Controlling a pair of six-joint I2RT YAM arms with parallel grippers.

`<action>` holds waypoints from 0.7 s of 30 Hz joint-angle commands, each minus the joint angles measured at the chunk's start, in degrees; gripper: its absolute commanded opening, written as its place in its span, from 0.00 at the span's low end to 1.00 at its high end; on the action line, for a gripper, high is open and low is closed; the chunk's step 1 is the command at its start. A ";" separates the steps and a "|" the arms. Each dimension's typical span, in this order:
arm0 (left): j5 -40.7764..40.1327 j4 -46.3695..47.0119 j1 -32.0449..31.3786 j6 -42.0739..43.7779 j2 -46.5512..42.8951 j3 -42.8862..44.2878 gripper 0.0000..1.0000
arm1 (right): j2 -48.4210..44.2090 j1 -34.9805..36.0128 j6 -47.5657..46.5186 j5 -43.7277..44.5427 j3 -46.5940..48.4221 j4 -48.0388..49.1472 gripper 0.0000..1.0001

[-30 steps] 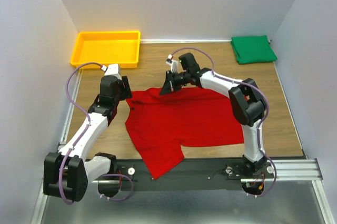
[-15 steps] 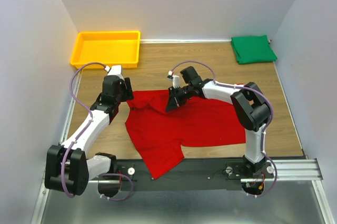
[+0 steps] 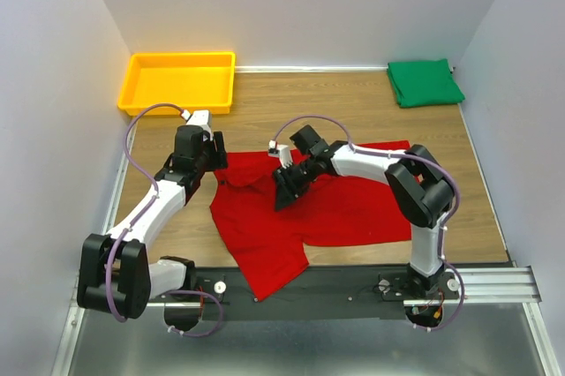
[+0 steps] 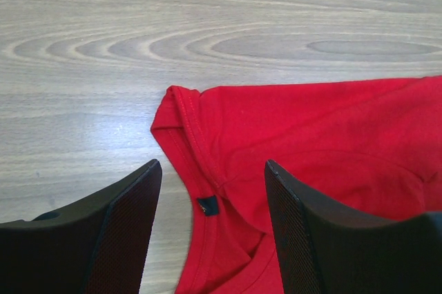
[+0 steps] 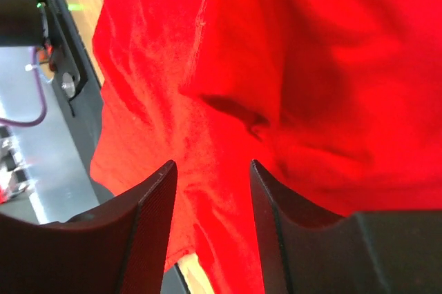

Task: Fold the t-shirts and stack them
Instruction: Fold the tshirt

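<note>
A: End effector status?

B: Left end effector [image 4: 210, 168] is partly open and holds nothing. Its jaws straddle the collar [image 4: 188, 118] of the red t-shirt [image 3: 353, 204]. I can't tell if the tips touch the cloth.

A: Right one?

B: Right end effector [image 5: 210, 166] is parted, pointing down at a wrinkle mid-shirt. I see nothing pinched between the jaws.

A: Shirt positions?

B: The red one lies spread and rumpled on the counter [image 3: 300, 102], nearer the arm bases than the yellow tray [image 3: 181, 57] and off to the tray's right. The green t-shirt [image 3: 425, 82] sits folded, level with the tray and well apart to its right.
</note>
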 commanded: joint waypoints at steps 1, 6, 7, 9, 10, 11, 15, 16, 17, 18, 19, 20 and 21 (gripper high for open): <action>1.21 0.19 -0.09 0.63 -0.11 1.32 0.69 | -4.88 -0.18 -1.41 6.50 2.60 -2.40 0.54; 0.86 0.10 -0.09 0.72 -0.64 1.14 0.69 | -6.91 -0.27 -0.70 9.50 5.94 -2.13 0.56; 0.94 0.10 -0.09 0.72 -0.64 1.23 0.69 | -7.17 -0.27 -0.53 9.50 6.55 -2.04 0.56; 0.86 0.10 -0.09 0.81 -0.64 1.23 0.69 | -7.08 -0.18 -0.18 9.32 7.09 -1.78 0.56; 0.86 0.10 -0.09 0.72 -0.64 1.31 0.69 | -7.08 -0.18 -0.09 9.50 7.35 -1.78 0.56; 0.94 0.01 -0.09 0.72 -0.64 1.32 0.69 | -7.52 -0.27 -0.09 10.98 7.70 -1.69 0.55; 0.77 -0.08 -0.09 0.81 -0.72 1.31 0.69 | -8.75 -0.27 2.71 20.09 8.40 -0.46 0.56; 0.77 -0.08 -0.09 0.72 -0.64 1.23 0.69 | -8.75 -0.27 3.60 22.65 8.67 -0.29 0.57; 0.68 -0.08 -0.09 0.72 -0.64 1.31 0.69 | -8.14 -0.27 4.13 25.99 8.93 0.06 0.57; 0.68 -0.08 -0.09 0.72 -0.64 1.32 0.69 | -7.88 -0.36 4.65 27.59 9.19 0.33 0.57; 0.68 -0.08 -0.09 0.72 -0.64 1.32 0.69 | -7.53 -0.36 5.96 29.34 9.63 0.59 0.57; 0.68 -0.16 -0.09 0.72 -0.64 1.32 0.69 | -7.35 -0.53 6.67 31.10 9.72 1.29 0.57; 0.68 -0.16 -0.09 0.72 -0.64 1.23 0.69 | -7.00 -0.62 8.07 34.86 9.81 1.47 0.57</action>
